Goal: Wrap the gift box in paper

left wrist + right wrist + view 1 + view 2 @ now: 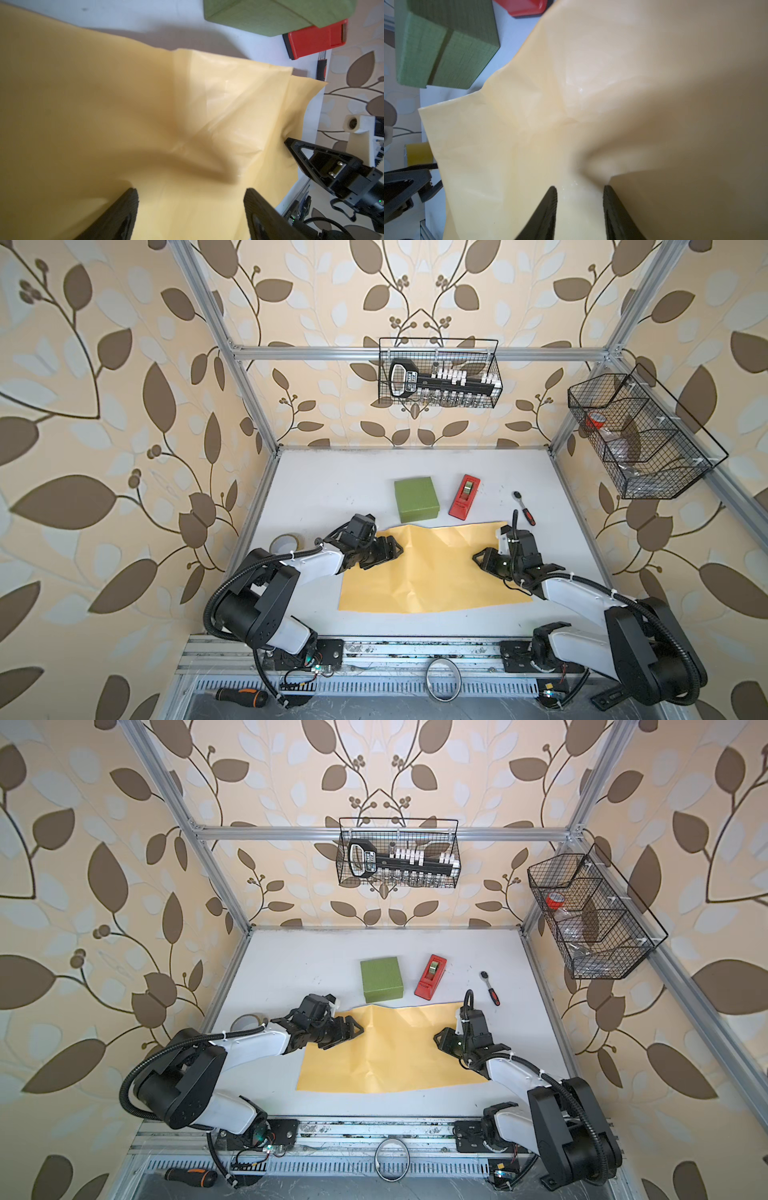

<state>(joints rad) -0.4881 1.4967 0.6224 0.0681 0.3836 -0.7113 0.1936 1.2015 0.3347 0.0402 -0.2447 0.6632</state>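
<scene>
Both grippers over the paper, box off the sheet!

Both top views gave the whole layout: the paper was spread on the table's near half, and the gift box sat just past its far edge, beside a red tape dispenser. The left gripper hung over the sheet's left end, the right gripper over its right end. Only the wrist views showed the jaws: left spread wide above creased paper, right narrower but apart, with paper showing in the gap.
</scene>
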